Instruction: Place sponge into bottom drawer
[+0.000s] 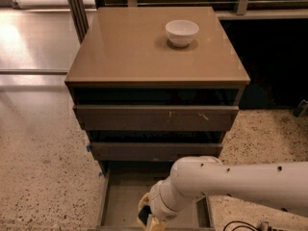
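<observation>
The bottom drawer (121, 199) is pulled open at the foot of the cabinet, showing a flat grey floor and thin side walls. My gripper (147, 217) is low over the drawer's front middle, at the end of the white arm (231, 179) reaching in from the right. It is shut on the sponge (143, 216), of which only a dark part shows. The sponge is close above the drawer floor; I cannot tell if it touches.
A round white bowl (182, 32) stands on the brown cabinet top (139, 52) at the back right. Two dark-brown drawer fronts, a scratched one (154, 118) and a narrower one (154, 150), are closed above. Speckled floor lies on both sides. A cable (236, 225) lies bottom right.
</observation>
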